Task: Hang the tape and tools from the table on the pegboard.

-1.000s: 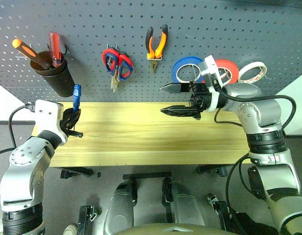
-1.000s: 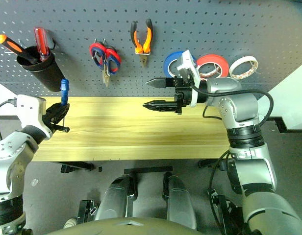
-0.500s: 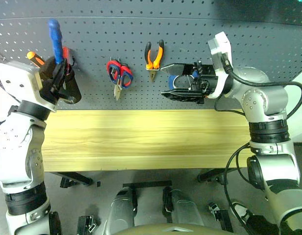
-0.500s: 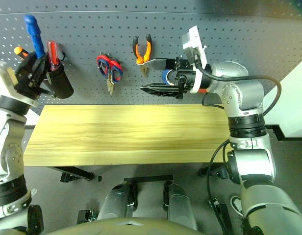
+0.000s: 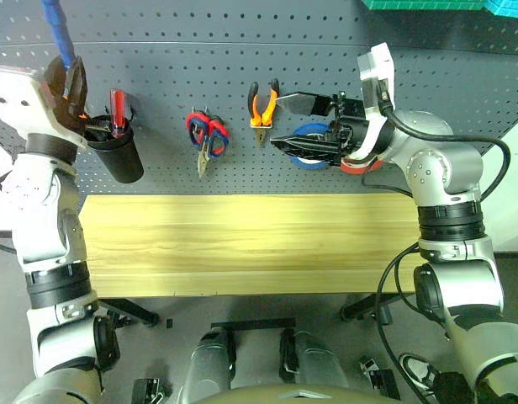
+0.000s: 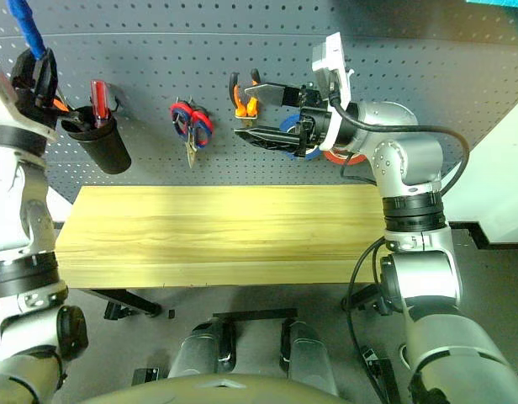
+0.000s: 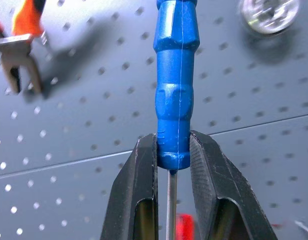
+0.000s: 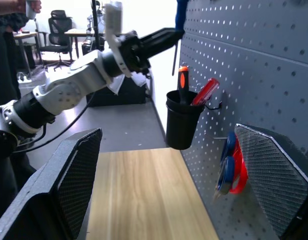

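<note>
The left gripper point(image 7: 173, 150) is gripping the blue-handled screwdriver point(image 7: 176, 80) by the base of its handle, fingers point(image 7: 144, 170) clamped on either side, handle pointing up against the pegboard point(image 5: 200, 76). It is hovering just above the black cup point(image 5: 116, 151) at ten o'clock in the head view. The right gripper point(image 5: 299, 123) is holding its fingers wide apart and empty, in front of the blue tape point(image 5: 309, 157) hanging at one o'clock. The orange-and-black pliers point(image 5: 261, 108) are hanging at twelve o'clock, above the wooden surface point(image 5: 242, 244).
</note>
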`<action>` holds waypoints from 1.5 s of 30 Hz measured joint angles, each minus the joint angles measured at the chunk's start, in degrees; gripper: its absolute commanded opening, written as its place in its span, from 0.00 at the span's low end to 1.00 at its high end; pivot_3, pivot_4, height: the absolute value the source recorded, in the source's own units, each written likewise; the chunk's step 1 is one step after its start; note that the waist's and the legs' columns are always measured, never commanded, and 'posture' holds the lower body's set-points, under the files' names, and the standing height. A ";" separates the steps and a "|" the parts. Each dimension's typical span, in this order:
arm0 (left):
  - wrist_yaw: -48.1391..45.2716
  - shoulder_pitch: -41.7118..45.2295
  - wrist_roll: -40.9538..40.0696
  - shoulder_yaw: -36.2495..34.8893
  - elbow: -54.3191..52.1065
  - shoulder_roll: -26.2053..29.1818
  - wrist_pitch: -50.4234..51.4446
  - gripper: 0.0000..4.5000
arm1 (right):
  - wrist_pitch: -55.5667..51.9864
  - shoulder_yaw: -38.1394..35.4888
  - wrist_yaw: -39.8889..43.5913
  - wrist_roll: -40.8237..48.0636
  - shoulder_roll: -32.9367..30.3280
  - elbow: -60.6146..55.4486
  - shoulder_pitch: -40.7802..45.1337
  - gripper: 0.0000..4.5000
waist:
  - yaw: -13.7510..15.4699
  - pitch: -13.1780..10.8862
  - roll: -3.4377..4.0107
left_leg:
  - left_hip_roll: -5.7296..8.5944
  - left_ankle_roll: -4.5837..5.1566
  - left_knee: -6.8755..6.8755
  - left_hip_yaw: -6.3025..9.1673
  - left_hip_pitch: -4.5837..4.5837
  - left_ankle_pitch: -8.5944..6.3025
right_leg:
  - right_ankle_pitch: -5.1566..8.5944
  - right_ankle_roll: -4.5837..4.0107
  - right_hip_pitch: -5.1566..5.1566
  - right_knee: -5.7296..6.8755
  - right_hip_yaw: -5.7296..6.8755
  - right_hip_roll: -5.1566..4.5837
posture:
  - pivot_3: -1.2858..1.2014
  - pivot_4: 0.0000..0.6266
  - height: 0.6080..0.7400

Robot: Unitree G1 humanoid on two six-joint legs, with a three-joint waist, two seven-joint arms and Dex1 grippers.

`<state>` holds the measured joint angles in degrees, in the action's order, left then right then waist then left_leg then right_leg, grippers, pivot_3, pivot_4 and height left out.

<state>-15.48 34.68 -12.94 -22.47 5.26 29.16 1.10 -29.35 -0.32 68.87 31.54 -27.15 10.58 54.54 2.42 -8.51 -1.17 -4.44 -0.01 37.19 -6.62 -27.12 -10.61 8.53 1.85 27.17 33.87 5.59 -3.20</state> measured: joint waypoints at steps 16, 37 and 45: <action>3.66 1.56 0.08 1.93 9.62 -3.35 -2.58 0.93 | 2.64 0.58 -1.12 -2.00 -0.78 -0.37 -2.21 1.00 | -0.13 0.62 -0.09 | 0.01 0.00 0.02 -0.06 0.22 0.01 | 0.00 -0.01 -0.07 0.28 -0.09 -0.02 | 0.55 0.06 0.93; -38.75 -33.95 -18.88 1.58 -13.11 13.81 10.78 1.00 | -0.77 4.73 2.99 -3.32 -4.44 0.23 -9.73 1.00 | -0.12 0.70 0.03 | -0.14 -0.19 -0.19 -0.22 0.66 -0.14 | 0.30 -0.40 -0.32 0.14 -0.16 -0.07 | 0.56 0.09 0.93; -43.99 -38.46 -16.98 2.55 -10.91 13.22 6.13 1.00 | 3.63 6.32 5.62 -6.48 -2.72 7.79 -9.68 1.00 | -0.17 0.81 0.18 | -0.18 -0.19 -0.28 -0.38 0.62 -0.15 | 0.31 -0.42 -0.14 0.18 -0.26 -0.05 | 0.57 0.10 0.93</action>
<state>-59.47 -3.78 -29.92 -19.92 -5.65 42.39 7.23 -25.71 6.00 74.49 25.05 -29.87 18.37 44.85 2.25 -7.70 -0.99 -4.62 -0.21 36.91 -7.00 -26.50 -10.76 8.84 1.44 27.03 34.05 5.33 -3.26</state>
